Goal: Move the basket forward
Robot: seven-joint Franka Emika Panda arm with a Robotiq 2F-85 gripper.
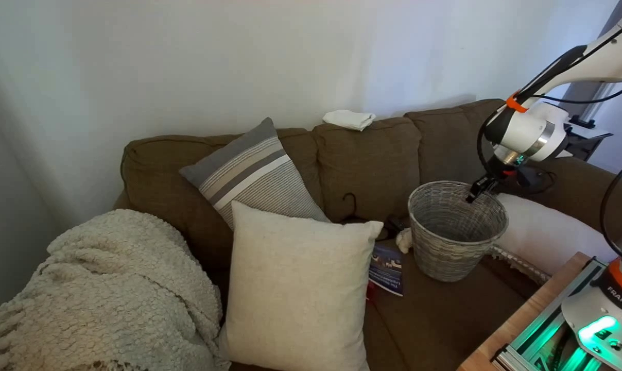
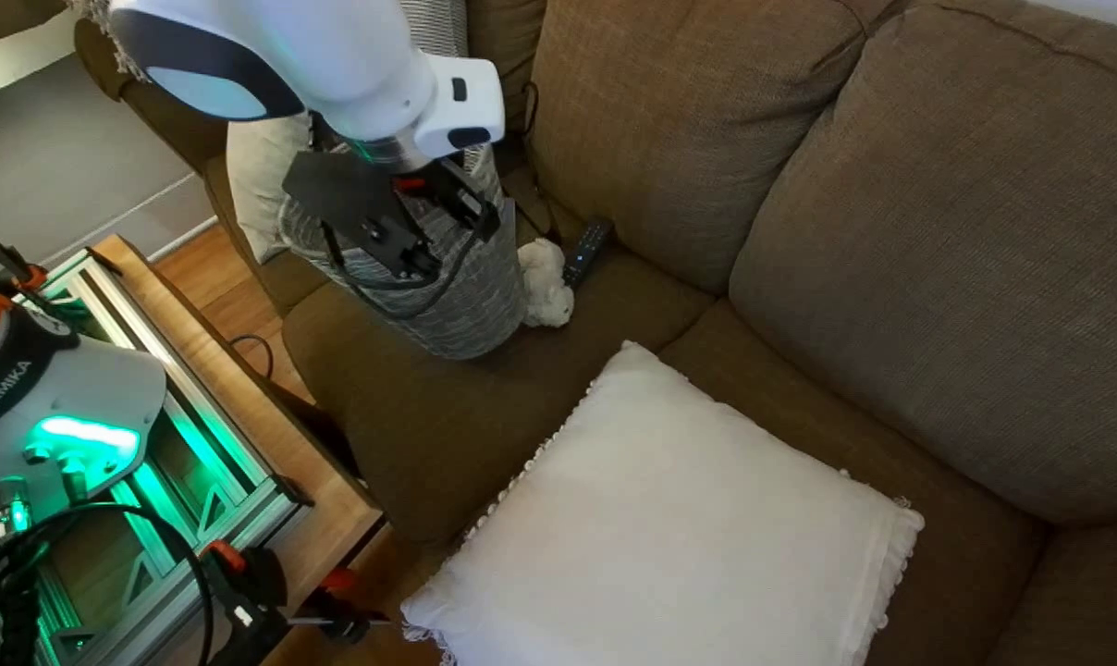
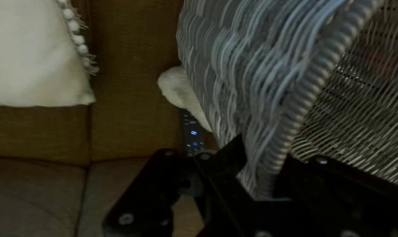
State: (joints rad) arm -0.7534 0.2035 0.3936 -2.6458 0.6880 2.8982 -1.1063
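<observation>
Standing mouth up on the seat of the brown sofa (image 1: pixel 370 172) is the round grey-white woven basket (image 1: pixel 447 257). We see its rim pinched in the gripper (image 3: pixel 265 164): in the wrist view one jaw lies against the outer wall, the other reaches inside, and the rim fills the gap. By the foot of the basket we find a white fluffy object (image 2: pixel 545 282), though we cannot tell whether the two touch, and just beside it a dark remote control (image 2: pixel 588 250). We also notice a blue booklet (image 1: pixel 386 270) near the basket, partly hidden by a cream pillow (image 1: pixel 300 288). Behind that pillow, a grey striped pillow (image 1: pixel 254 170) leans on the backrest. On the basket's opposite side lies a white pillow (image 2: pixel 679 518) edged with little tufts. Further out, we have a folded white cloth (image 1: pixel 348 119) on top of the backrest and a fleecy blanket (image 1: pixel 110 288) heaped at the sofa's end. The arm (image 1: pixel 522 131) hangs over the basket; its base (image 1: pixel 607 309), glowing green, sits above a wooden table (image 2: pixel 337 499).
</observation>
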